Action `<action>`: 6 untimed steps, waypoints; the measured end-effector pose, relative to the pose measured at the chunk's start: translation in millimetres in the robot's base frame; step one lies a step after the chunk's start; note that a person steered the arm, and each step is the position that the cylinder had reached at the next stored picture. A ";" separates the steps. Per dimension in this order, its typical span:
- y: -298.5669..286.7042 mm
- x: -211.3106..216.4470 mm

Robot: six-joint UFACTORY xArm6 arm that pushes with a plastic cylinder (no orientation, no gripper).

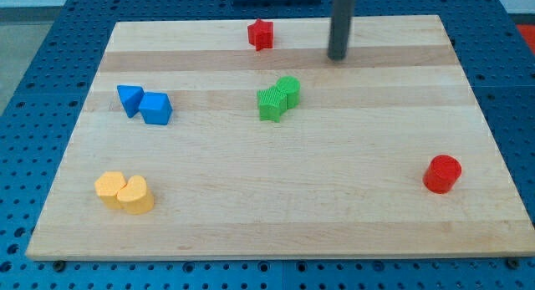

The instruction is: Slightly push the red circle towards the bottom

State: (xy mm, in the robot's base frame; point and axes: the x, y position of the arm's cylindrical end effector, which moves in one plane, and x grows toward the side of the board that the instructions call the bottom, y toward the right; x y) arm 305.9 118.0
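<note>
Wooden surface (276, 198) on a blue perforated bench. The arm ends in a dark rod entering from the view's top; my tip (337, 58) sits near the top edge, right of centre. No claw is fitted, so nothing is clenched or grasped, and the tip touches no block. Red circle (441, 174): a short cylinder, upright, near the view's right edge in the lower half, alone, well apart from the tip and from all other blocks. Red star (261, 34) at the top edge, left of the tip, not in contact with it. Two green blocks (278, 99) touching each other just above centre, below and left of the tip; shapes hard to make out. Blue triangle (129, 99) and blue cube (155, 109) side by side, touching, at the view's left. Two yellow blocks (124, 192), a hexagon and a heart, pressed together at the lower left.
</note>
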 end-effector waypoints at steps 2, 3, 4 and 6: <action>65.2 95.7; 92.5 140.0; 106.3 177.2; 113.0 243.5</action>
